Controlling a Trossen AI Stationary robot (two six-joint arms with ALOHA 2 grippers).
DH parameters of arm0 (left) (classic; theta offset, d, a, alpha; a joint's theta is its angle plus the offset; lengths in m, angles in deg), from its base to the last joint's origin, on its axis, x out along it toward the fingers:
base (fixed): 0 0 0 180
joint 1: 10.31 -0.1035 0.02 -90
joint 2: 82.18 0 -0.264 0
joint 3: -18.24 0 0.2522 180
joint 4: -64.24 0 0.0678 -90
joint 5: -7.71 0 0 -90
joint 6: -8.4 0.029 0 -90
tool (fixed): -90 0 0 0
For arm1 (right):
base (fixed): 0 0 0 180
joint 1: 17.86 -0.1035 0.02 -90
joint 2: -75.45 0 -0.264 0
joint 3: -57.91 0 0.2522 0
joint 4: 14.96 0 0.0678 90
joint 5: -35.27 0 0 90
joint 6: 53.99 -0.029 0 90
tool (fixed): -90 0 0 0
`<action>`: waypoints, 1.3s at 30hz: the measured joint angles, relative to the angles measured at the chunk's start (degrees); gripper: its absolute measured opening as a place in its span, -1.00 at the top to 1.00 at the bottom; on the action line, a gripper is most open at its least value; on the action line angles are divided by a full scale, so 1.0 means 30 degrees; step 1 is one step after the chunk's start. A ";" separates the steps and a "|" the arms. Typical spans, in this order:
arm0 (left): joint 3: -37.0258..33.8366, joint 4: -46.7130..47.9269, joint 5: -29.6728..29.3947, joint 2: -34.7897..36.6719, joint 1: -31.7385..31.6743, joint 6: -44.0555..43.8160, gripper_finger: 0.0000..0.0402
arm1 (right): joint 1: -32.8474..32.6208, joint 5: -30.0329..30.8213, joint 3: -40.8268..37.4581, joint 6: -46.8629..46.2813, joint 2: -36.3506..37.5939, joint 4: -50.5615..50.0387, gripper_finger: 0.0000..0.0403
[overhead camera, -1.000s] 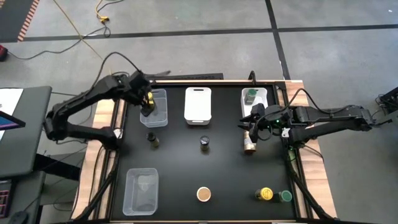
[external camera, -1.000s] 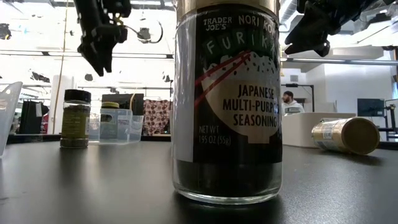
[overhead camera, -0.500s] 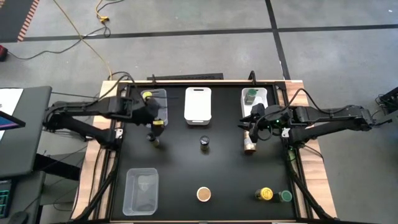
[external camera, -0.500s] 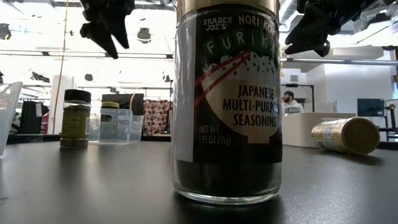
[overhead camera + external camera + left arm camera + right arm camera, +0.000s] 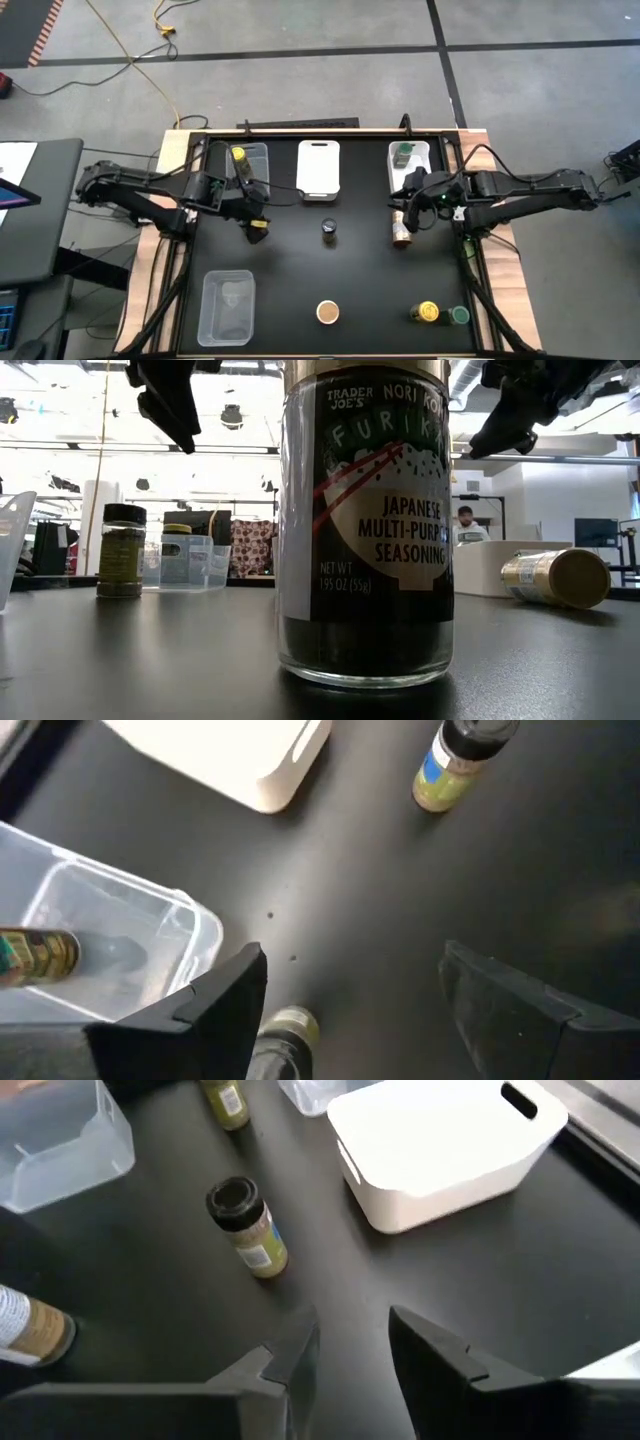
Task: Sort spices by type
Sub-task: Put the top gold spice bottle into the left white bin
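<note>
- The black bench carries white bins at the far middle and far right, with clear bins at the far left and near left.
- The left hand hovers over a dark-topped jar, its fingers wide apart and empty.
- The right hand hangs above the lying tan jar, fingers nearly together (gripping nothing).
- Other jars: yellow-topped in the far-left bin, green-topped in the far-right bin, a dark one mid-bench, and tan, yellow and green along the near edge.
</note>
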 joint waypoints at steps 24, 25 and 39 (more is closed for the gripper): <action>-0.5742 -0.9325 0.3376 0.2448 -0.0609 0.5581 -0.42 | -0.1926 0.0045 0.7637 -0.9604 -0.5881 -0.9566 0.89; -0.6102 -0.9605 0.3259 0.2960 -0.0612 0.5581 -0.42 | -0.2106 0.0045 0.8032 -1.0223 -0.6396 -1.0352 0.88; -0.7323 -0.9112 0.1300 0.8175 -0.0597 0.5606 -0.42 | -0.5507 0.0030 0.9723 -1.9365 -0.9495 -1.4036 0.88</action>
